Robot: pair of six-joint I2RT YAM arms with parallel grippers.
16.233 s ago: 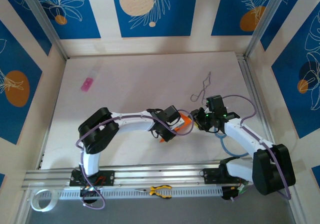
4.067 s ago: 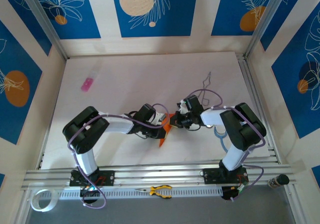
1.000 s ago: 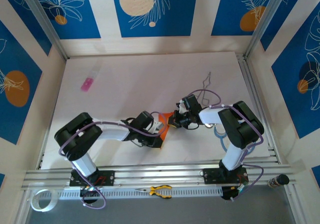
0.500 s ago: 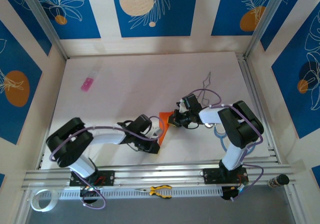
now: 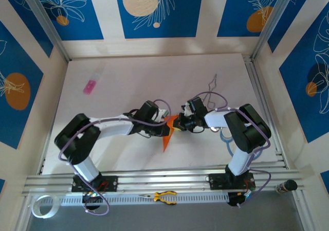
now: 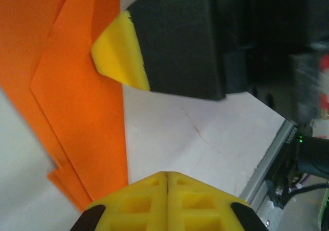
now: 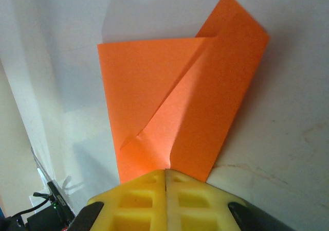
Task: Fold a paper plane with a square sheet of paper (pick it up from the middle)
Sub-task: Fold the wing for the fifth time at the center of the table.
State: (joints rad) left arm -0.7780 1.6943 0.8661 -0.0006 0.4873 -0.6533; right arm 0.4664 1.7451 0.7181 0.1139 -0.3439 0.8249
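Pink object (image 5: 90, 87) far left on the tabletop (image 5: 128, 76), well apart from everything else. Left tool (image 5: 165, 125) fully closed, fingertips pressed together with nothing seen between them, sitting just beside the left edge of the square sheet of paper (image 5: 167, 137). The sheet lies flat mid-tabletop, folded into a narrow pointed shape with overlapping flaps, point toward the near edge. Right tool (image 5: 178, 123) also closed, tips down at the sheet's far end, touching it; can't tell if the paper is pinched. Bent wire (image 5: 208, 91) behind the right arm. Yellow-handled pliers (image 5: 164, 196) on the near rail.
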